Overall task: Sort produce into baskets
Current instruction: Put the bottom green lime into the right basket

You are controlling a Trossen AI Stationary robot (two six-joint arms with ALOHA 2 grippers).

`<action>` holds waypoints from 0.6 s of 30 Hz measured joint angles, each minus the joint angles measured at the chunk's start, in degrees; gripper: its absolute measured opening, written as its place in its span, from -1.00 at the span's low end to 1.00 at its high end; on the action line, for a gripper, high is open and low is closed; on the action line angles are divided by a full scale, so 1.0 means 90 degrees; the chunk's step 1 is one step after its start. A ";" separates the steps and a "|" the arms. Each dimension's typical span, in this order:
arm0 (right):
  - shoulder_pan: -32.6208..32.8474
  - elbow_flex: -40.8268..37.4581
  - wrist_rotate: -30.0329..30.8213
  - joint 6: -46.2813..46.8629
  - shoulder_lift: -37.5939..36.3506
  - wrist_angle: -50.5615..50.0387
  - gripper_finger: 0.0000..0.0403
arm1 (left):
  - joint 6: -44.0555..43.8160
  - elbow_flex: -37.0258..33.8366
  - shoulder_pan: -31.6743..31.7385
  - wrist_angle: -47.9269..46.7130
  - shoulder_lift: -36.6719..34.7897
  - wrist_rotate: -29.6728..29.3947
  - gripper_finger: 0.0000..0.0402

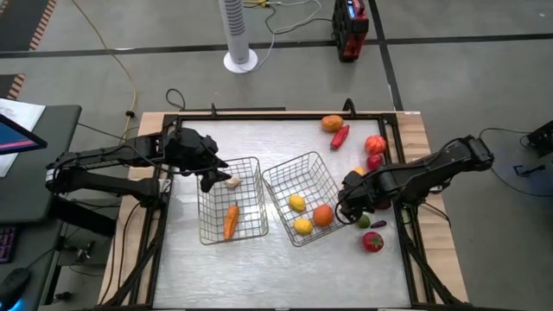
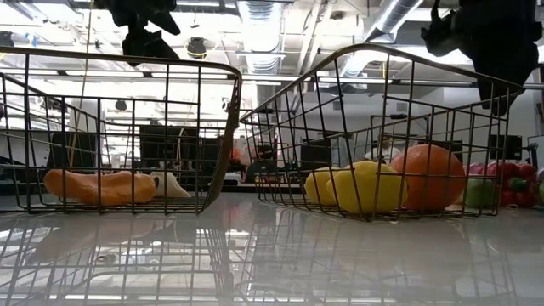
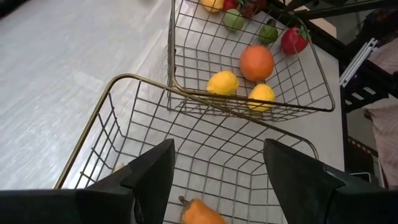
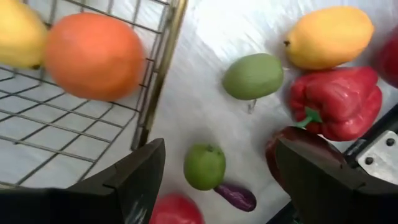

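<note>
Pale table (image 1: pixel 259 259), carrying two wire baskets (image 1: pixel 232 200) (image 1: pixel 302 197) side by side, plus loose produce (image 1: pixel 372 242) scattered along right edge beside second basket.

Produce (image 1: pixel 321 214) in both wire baskets (image 1: pixel 232 200), perhaps.

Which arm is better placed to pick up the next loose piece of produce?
The right. Its open gripper hovers over the loose pieces beside the right basket, with a small green fruit below its fingers. The left gripper hangs open over the left basket, away from them.
</note>
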 joint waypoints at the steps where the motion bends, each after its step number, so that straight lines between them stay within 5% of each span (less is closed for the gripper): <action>1: -0.0022 0.0000 -0.0013 -0.0002 0.0000 0.0032 0.63 | 0.0003 0.0000 0.0000 0.0003 -0.0007 0.0001 0.16; 18: -0.0161 -0.0002 -0.0676 0.0098 0.0212 0.1137 0.63 | 0.0197 0.0002 -0.0001 -0.0061 -0.0010 0.0076 0.16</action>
